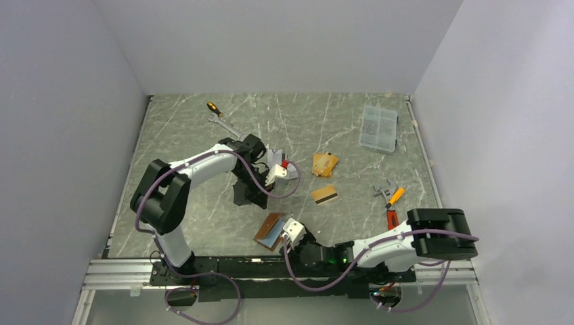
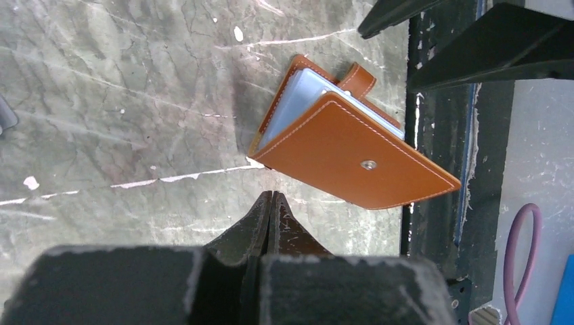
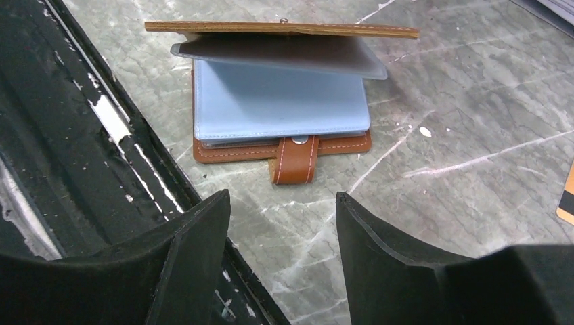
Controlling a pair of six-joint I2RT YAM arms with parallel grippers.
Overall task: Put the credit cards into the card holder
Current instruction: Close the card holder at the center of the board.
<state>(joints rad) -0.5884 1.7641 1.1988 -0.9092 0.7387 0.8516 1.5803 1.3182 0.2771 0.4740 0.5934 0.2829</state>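
The tan leather card holder (image 1: 269, 230) (image 2: 352, 152) (image 3: 281, 108) lay at the table's (image 1: 203, 135) near edge, about midway along it. It was half open, with its top cover raised over pale clear sleeves and its snap strap (image 3: 296, 159) pointing at the right gripper (image 1: 292, 233) (image 3: 281, 203). That gripper's fingers stood apart just short of the strap, holding nothing. The left gripper (image 2: 271, 203) hung over bare table near the holder, its fingers pressed together and empty. Gold-orange credit cards (image 1: 325, 164) lay nearer the table's middle, well apart from the holder.
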